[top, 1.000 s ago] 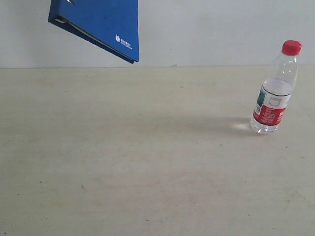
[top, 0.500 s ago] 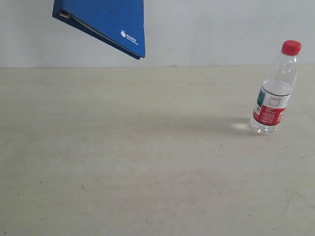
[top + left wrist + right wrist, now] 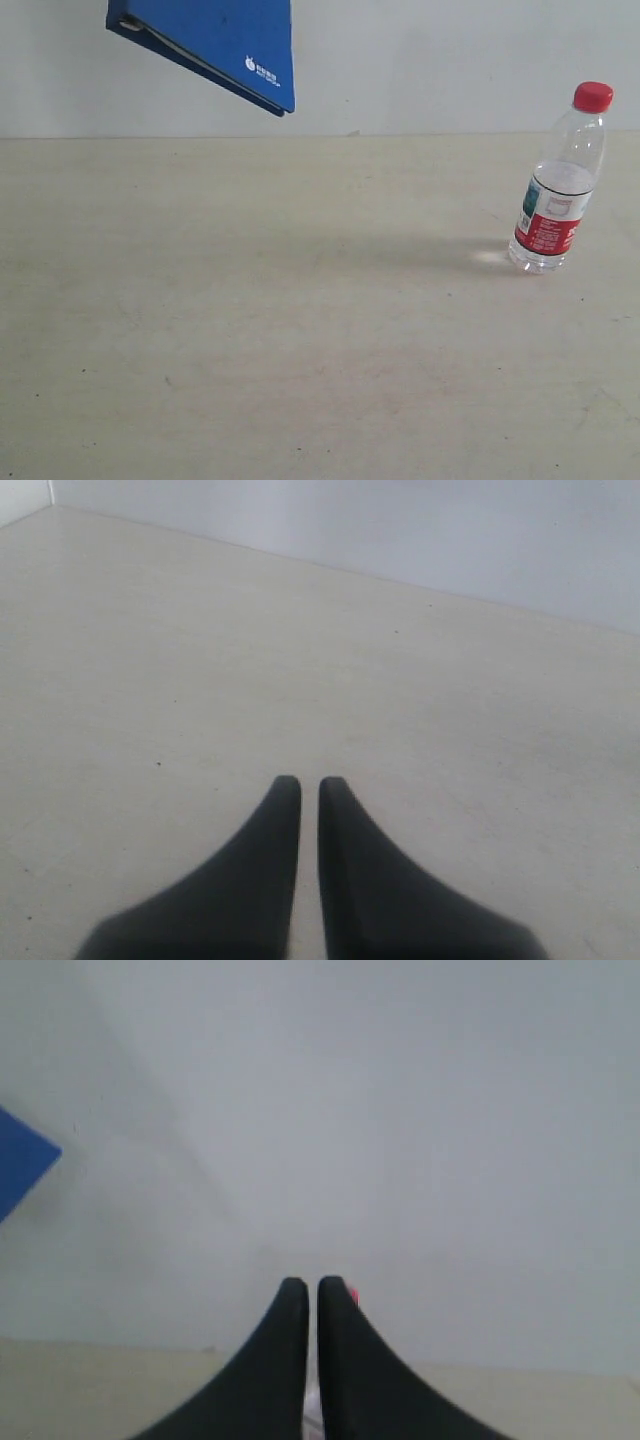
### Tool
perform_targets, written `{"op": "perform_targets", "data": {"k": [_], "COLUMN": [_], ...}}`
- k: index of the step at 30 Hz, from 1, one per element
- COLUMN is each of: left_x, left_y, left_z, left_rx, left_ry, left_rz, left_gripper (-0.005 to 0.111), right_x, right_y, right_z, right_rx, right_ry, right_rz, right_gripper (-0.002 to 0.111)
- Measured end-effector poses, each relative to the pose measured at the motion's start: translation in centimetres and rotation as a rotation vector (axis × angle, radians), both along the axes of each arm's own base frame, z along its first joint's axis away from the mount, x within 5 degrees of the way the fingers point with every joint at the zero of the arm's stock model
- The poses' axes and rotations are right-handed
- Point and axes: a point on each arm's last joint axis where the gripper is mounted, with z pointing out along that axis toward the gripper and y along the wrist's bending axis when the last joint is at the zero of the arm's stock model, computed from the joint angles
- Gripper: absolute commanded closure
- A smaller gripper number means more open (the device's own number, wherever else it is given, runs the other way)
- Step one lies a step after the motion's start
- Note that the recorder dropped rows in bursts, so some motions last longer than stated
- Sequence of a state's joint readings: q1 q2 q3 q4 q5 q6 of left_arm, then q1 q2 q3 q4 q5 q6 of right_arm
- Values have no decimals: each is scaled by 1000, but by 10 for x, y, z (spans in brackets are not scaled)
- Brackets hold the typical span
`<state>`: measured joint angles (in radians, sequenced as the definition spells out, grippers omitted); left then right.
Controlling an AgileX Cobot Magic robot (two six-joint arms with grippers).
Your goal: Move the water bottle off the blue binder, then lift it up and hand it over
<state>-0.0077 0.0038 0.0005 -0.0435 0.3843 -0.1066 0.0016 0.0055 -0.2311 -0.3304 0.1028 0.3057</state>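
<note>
The water bottle (image 3: 556,200) stands upright on the table at the right, with its red cap on top and water in its lower half. The blue binder (image 3: 215,40) hangs tilted in the air at the top left, white logo near its low corner; what holds it is out of frame. Neither gripper shows in the exterior view. My left gripper (image 3: 309,780) is shut above bare table, with nothing between its fingers. My right gripper (image 3: 312,1282) is shut too; a sliver of the bottle's red cap (image 3: 353,1296) peeks from behind its fingers. A binder corner (image 3: 18,1172) shows there as well.
The pale beige table (image 3: 300,330) runs across the whole exterior view up to a plain light wall (image 3: 430,60) at the back. A faint shadow lies on the table to the left of the bottle.
The binder has moved slightly up and to the right over the last second, then held almost still. The bottle has not moved.
</note>
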Motion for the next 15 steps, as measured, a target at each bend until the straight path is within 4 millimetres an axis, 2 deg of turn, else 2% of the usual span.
{"op": "perform_targets", "data": {"k": [2, 4, 13, 15], "left_x": [0, 0, 0, 0], "left_y": [0, 0, 0, 0], "left_z": [0, 0, 0, 0], "left_rx": [0, 0, 0, 0], "left_ry": [0, 0, 1, 1], "left_rz": [0, 0, 0, 0], "left_gripper": [100, 100, 100, 100], "right_x": [13, 17, 16, 15], "right_y": [1, 0, -10, -9], "right_z": [-38, -58, -91, -95], "right_rx": [18, 59, 107, 136], "right_ry": [35, 77, 393, 416], "right_rz": [-2, -17, -140, -141], "right_gripper": [107, 107, 107, 107]}}
